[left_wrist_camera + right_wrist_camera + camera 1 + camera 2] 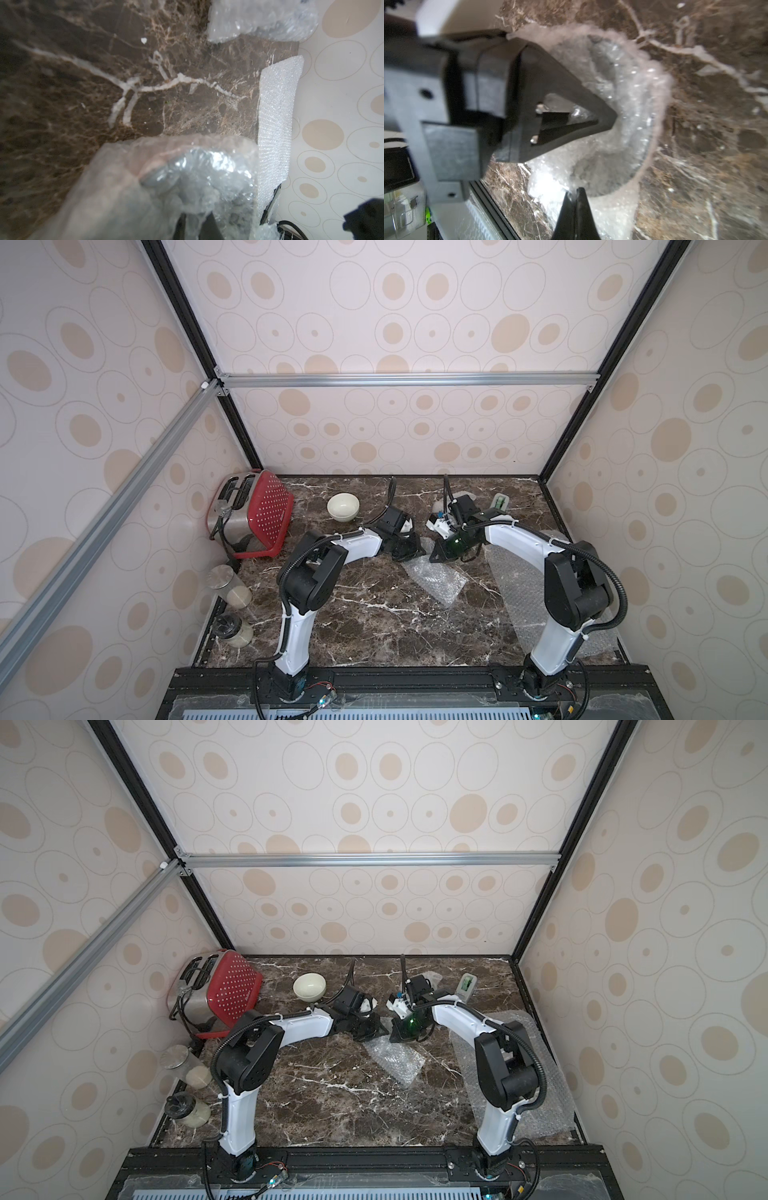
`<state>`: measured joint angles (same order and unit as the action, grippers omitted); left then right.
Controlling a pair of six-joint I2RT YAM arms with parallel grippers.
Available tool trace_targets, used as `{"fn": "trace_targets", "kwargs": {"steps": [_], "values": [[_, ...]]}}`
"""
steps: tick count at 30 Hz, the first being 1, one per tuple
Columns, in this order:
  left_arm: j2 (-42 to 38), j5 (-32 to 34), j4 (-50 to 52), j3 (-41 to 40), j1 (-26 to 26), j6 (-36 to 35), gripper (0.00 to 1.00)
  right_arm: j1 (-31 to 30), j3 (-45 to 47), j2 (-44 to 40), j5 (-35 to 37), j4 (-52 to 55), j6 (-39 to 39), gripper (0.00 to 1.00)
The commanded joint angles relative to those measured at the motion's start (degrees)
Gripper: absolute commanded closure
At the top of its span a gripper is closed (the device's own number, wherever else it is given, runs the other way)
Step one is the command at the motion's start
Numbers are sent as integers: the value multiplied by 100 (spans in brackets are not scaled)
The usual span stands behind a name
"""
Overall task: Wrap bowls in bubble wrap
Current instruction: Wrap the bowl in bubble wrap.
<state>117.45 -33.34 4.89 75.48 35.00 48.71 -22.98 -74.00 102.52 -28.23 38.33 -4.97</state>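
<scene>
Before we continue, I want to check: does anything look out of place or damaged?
Nothing looks spilled or broken. One flat bubble wrap sheet lies partly under the right arm, and its outer edge seems to curl up against the side wall.

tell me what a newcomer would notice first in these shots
The arms meeting mid-table stand out first: the left gripper and right gripper are both pinched shut on a bubble-wrap bundle with a round shape inside. Next comes the toaster with its red dotted side, tilted in the far left corner. An unwrapped cream bowl sits beside it.
</scene>
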Motion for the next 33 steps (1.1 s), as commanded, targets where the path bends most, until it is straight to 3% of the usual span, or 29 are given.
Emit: {"fn": "trace_targets", "kwargs": {"steps": [1, 9, 17, 27, 30, 33], "values": [[270, 125, 351, 26, 68, -159, 89, 247, 34, 33, 542, 52, -245, 100], [252, 117, 363, 32, 70, -163, 89, 421, 62, 319, 1341, 225, -478, 100], [261, 107, 372, 45, 64, -177, 89, 471, 113, 385, 1548, 369, -531, 100], [278, 108, 390, 127, 68, -166, 89, 471, 67, -460, 584, 190, -124, 33], [290, 109, 388, 146, 68, -164, 89, 459, -53, -314, 324, 272, 22, 17], [279, 100, 407, 140, 68, -175, 89, 380, -90, -94, 144, 298, 147, 13]]}}
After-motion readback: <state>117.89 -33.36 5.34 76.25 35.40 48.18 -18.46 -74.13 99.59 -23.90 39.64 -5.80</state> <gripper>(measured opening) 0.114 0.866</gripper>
